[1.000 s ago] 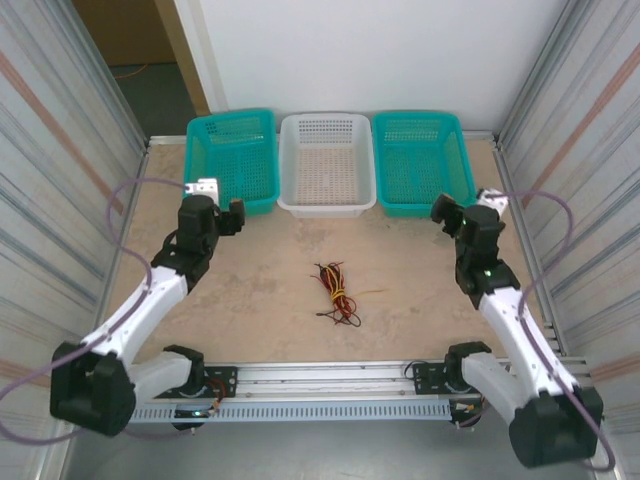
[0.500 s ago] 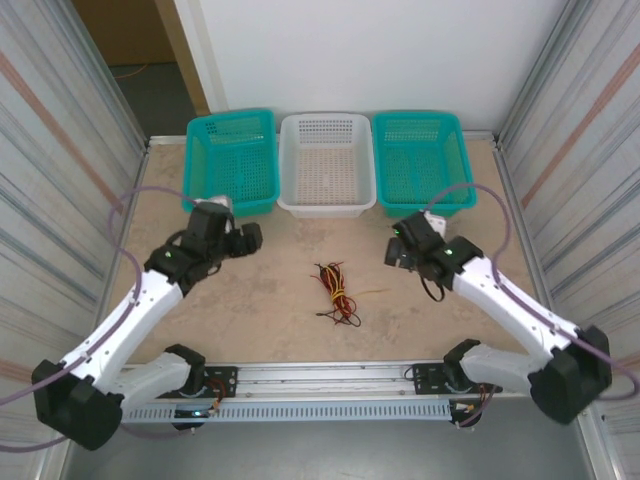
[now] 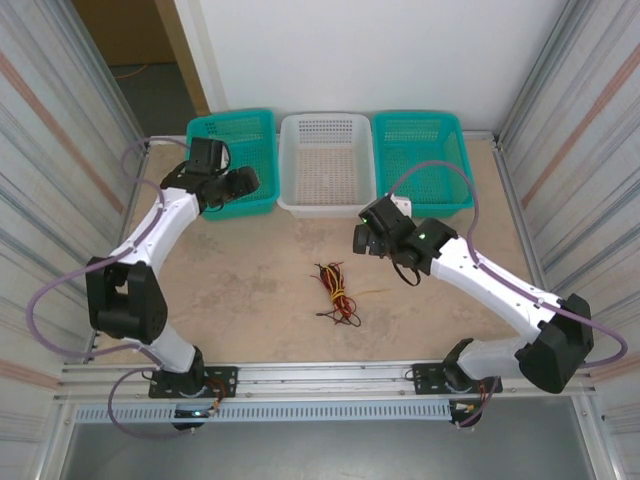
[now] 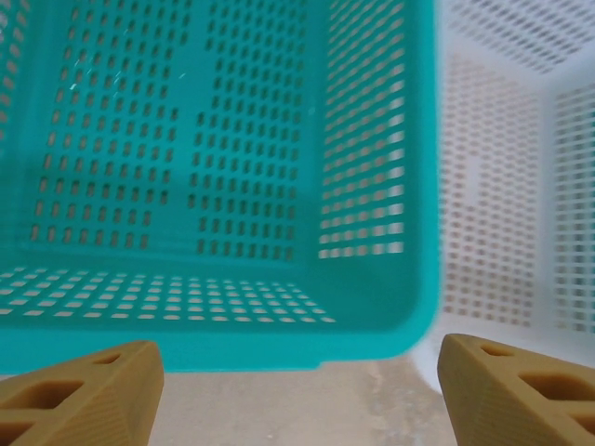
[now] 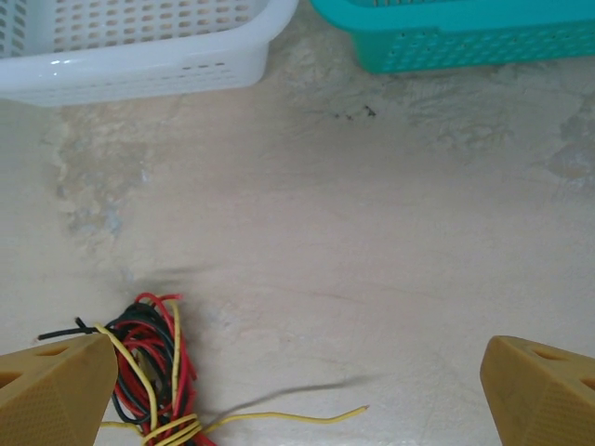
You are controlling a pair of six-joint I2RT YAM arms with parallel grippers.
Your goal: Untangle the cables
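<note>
The cables (image 3: 335,292) lie as one tangled bundle of thin red, black and yellow wires on the table's middle. In the right wrist view the bundle (image 5: 149,372) sits at the lower left, with a loose yellow end trailing right. My right gripper (image 3: 366,240) hovers just right of and beyond the bundle, open (image 5: 297,400), with nothing between its fingers. My left gripper (image 3: 244,183) is at the front right corner of the left teal basket (image 3: 235,113). It is open (image 4: 297,400) and empty above the front edge of that basket (image 4: 214,186).
Three baskets stand in a row at the back: the left teal one, a white one (image 3: 327,118) and a right teal one (image 3: 418,116). The white basket (image 4: 502,186) and its front wall (image 5: 139,70) look empty. Metal walls close both sides.
The left arm swung away from the table's left side up to the left teal basket. The right arm reached leftward from the right side to just beside the cables.
</note>
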